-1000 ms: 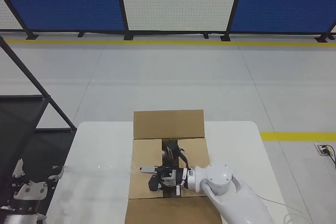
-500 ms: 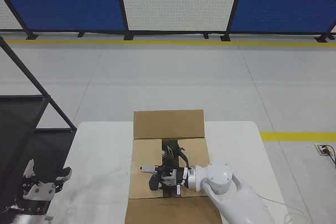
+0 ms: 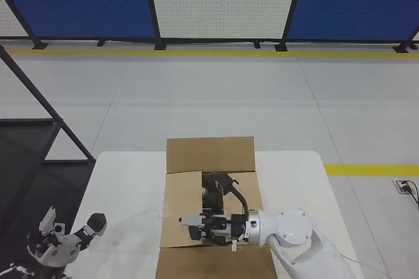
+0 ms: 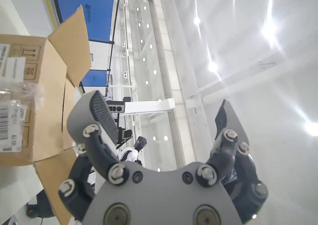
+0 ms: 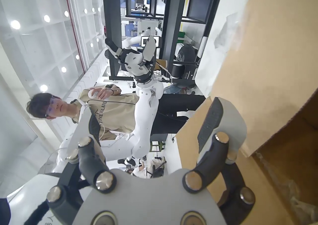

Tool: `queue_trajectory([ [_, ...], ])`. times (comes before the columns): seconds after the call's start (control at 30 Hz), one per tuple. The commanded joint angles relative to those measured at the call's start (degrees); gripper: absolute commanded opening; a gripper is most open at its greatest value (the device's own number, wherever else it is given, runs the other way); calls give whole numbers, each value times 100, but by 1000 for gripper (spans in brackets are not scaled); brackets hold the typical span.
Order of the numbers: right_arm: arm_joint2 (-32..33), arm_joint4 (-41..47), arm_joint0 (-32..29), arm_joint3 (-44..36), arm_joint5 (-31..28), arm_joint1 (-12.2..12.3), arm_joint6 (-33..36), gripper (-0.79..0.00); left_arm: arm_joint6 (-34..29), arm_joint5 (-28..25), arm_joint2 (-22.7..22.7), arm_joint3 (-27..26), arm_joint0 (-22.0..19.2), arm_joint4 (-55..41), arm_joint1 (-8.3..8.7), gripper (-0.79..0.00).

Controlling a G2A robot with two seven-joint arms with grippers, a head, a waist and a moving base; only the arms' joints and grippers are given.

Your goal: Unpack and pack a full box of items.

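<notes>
Brown cardboard box (image 3: 210, 155) upright, centre of table (image 3: 126, 181), front and back flaps folded out, side flaps partly inward. Clear labelled plastic bag (image 4: 15, 109) just beside its outer wall.

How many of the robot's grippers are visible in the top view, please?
2, so none is hidden. The left gripper is at the table's left edge, fingers open and pointing upward. The right gripper is over the cardboard box's opening, fingers open.

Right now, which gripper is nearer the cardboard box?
Right. The right gripper is over the open cardboard box, above its flaps; the left gripper is out beyond the table edge on the robot's left, well apart from the box.
</notes>
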Motion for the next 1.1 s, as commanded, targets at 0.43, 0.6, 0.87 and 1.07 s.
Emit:
queue_trajectory([
  [0.43, 2335, -46, -1825, -1341, -679, 584, 2082, 0, -1420, 311, 201, -207, -27, 1480, 148, 0],
  [0.6, 2335, -46, -1825, -1341, -679, 584, 2082, 0, -1540, 409, 208, -253, -29, 1748, 175, 0],
  [0.87, 2337, -23, -1835, -1346, -683, 583, 2039, 0, -1473, 409, 217, -269, -24, 1782, 174, 0],
  [1.07, 3158, 339, -2124, -1220, -897, 734, 2531, 0, -1330, 236, 282, -270, 43, 1380, 162, 0],
])
